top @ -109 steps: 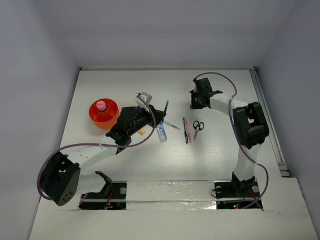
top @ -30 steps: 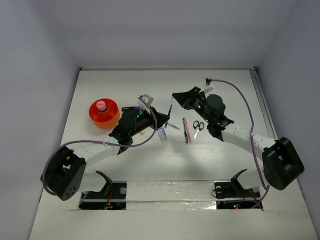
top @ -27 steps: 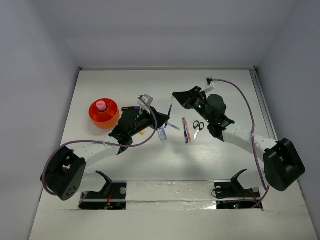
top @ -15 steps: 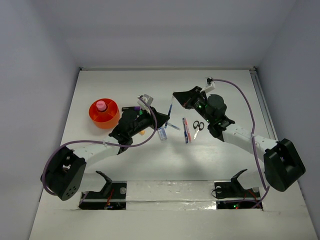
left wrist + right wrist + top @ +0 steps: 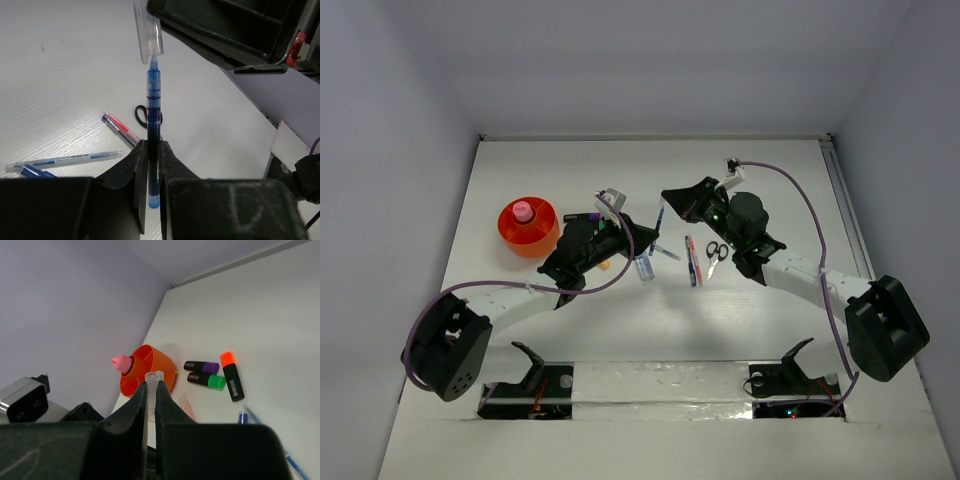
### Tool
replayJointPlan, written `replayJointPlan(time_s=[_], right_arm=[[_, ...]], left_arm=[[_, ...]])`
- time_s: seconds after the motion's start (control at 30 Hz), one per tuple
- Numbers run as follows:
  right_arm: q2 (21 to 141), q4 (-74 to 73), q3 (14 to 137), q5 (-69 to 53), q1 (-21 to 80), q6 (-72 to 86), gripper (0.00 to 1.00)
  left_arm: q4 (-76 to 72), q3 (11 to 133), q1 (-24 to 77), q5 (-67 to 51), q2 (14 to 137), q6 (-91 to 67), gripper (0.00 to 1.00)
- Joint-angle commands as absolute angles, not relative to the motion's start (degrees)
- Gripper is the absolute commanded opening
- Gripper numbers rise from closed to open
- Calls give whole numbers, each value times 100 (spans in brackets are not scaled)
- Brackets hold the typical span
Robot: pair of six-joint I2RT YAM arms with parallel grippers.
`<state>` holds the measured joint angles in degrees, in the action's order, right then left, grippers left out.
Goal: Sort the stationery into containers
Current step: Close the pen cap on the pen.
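Above the middle of the table (image 5: 560,165), the left gripper (image 5: 152,150) pinches a blue pen (image 5: 153,110), which points out past its fingertips. The right gripper (image 5: 151,390) is clamped on a clear cap (image 5: 148,40), whose open end sits at the pen's tip. Below lie a red-and-blue pen (image 5: 121,129), a thin clear pen (image 5: 65,160) and scissors (image 5: 717,250). The orange holder (image 5: 165,365) holds a pink-capped bottle (image 5: 121,362). Purple (image 5: 201,367), green (image 5: 206,381) and orange highlighters (image 5: 231,376) lie just beside the holder.
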<state>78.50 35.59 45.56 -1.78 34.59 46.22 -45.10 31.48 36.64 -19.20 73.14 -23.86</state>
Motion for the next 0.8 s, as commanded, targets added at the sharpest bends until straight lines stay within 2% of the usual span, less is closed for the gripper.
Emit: replayJointPlan(time_s=[0.0, 0.77], right_arm=[[7849, 3858, 4439, -35, 3516, 4491, 0], [7629, 3771, 4562, 290, 3516, 4307, 0]], left_arm=[[-4737, 3155, 3665, -1881, 7084, -2312, 0], [-4772, 3191, 3665, -2004, 7181, -2338, 0]])
